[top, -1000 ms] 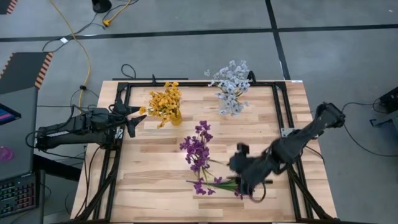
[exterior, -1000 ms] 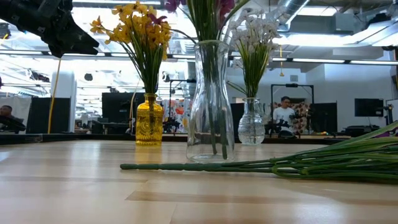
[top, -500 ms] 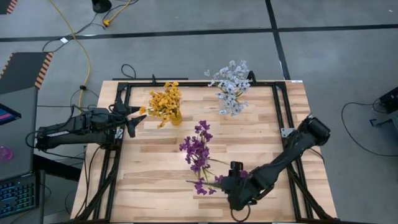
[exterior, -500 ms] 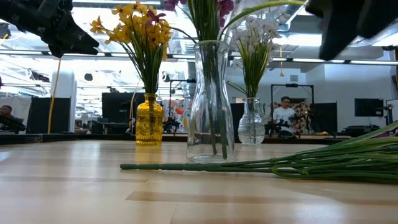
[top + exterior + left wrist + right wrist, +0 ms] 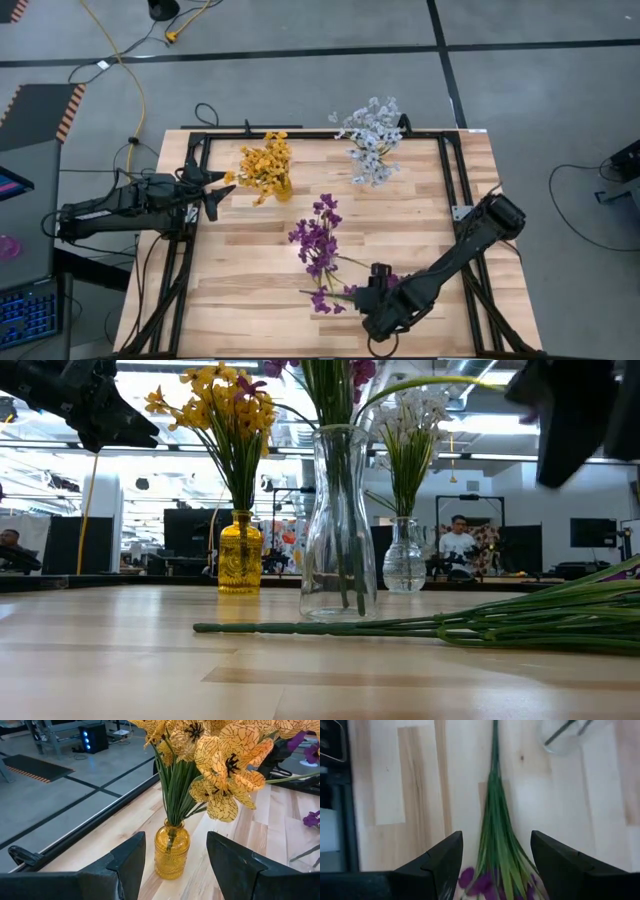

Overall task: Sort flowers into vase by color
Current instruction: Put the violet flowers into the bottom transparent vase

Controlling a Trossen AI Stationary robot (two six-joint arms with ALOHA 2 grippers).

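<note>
A loose purple sprig (image 5: 335, 296) lies flat on the table, its stem toward the left edge; it also shows in the low view (image 5: 420, 627) and the right wrist view (image 5: 496, 820). My right gripper (image 5: 374, 302) hangs open above its blossom end, pointing down, one finger on either side, well clear of it (image 5: 496, 840). More purple flowers (image 5: 318, 235) stand in a clear glass vase (image 5: 338, 530). Yellow flowers (image 5: 265, 165) stand in a yellow vase (image 5: 171, 851), white ones (image 5: 372, 140) in a small clear vase (image 5: 404, 565). My left gripper (image 5: 175, 842) waits open beside the yellow vase (image 5: 218, 192).
A black metal frame (image 5: 450, 190) runs around the wooden tabletop. The three vases stand in the table's far half and middle; bare wood (image 5: 250, 290) lies at the near left. People and equipment show in the room beyond (image 5: 458, 545).
My right gripper has come down toward the table and now stands over the blossom end of the lying purple sprig. It has stayed open. The sprig has not moved.
</note>
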